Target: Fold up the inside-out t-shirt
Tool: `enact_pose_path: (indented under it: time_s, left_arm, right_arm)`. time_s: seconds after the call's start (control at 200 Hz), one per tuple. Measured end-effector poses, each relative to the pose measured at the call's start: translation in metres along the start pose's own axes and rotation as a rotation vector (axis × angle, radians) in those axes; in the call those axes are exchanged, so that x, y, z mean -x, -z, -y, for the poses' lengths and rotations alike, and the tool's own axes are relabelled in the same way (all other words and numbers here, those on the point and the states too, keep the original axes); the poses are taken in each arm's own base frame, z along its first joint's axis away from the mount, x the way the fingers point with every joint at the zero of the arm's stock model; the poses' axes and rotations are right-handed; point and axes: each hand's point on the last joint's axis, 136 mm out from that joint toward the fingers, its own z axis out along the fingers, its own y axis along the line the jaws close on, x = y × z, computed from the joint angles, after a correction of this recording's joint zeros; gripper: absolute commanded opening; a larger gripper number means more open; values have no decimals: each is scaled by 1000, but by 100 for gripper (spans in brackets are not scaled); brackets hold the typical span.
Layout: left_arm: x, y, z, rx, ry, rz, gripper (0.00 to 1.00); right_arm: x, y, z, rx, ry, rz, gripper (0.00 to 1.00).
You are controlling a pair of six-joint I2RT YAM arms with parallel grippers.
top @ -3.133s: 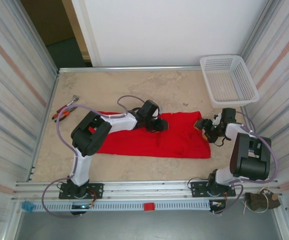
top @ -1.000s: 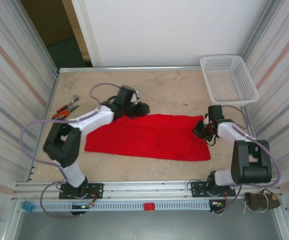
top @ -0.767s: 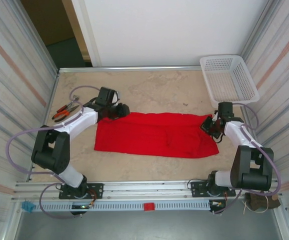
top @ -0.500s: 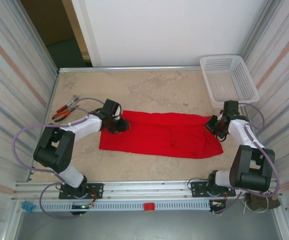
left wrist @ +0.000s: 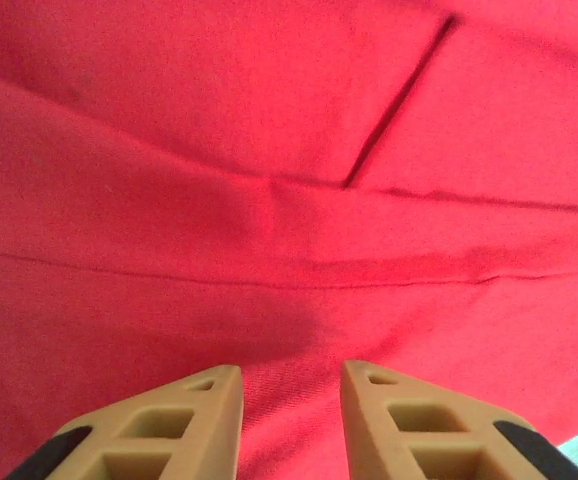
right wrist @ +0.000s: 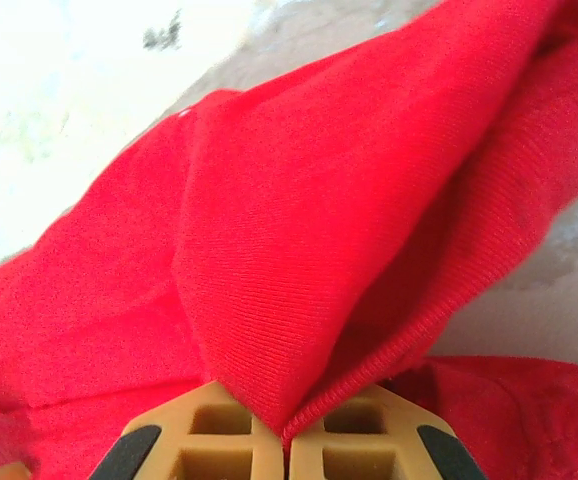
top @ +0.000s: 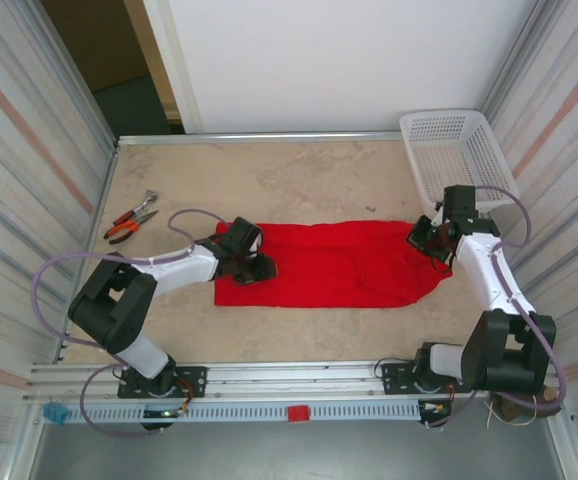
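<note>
The inside-out t-shirt (top: 339, 265) lies as a long bright red band across the middle of the table. My left gripper (top: 259, 268) hovers low over its left end. In the left wrist view the left gripper (left wrist: 289, 368) is open by a narrow gap, with flat red cloth (left wrist: 269, 150) and a folded seam beneath it and nothing pinched. My right gripper (top: 421, 238) is at the band's right end. In the right wrist view the right gripper (right wrist: 291, 425) is shut on a ribbed hem of the shirt (right wrist: 299, 220), which rises in a bunched peak.
A white mesh basket (top: 459, 160) stands at the back right corner. Orange-handled pliers (top: 129, 220) lie at the left of the table (top: 299, 175). Striped walls close in both sides, and a metal rail (top: 299, 375) runs along the front.
The whole shirt has slid to the right and my right gripper has lifted its right end. My left gripper has moved from the shirt's middle to its left end.
</note>
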Motion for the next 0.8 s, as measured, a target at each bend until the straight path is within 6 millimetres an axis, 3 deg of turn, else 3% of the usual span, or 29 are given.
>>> enact_pose_path:
  time_s: [0.155,0.23,0.306,0.411,0.586,0.797]
  left_arm:
    - [53,33,-6,0,32,116,35]
    - [74,44,-23,16,63,159,35]
    - [82,49,-46,50,102,165,35]
    - [79,45,-66,75,130,144,34]
    - [51,21,-84,95,153,45,34]
    - [48,12,-84,76,154,28,33]
  right_arm:
    - [-14,11,-27,19,82,6,0]
    - [-20,14,-37,25,103,5,0]
    - [-25,15,-44,24,115,4,0]
    - [-30,18,-53,19,127,5,0]
    - [-38,25,-79,42,162,19,0]
    - [-63,24,-125,69,237,7,0]
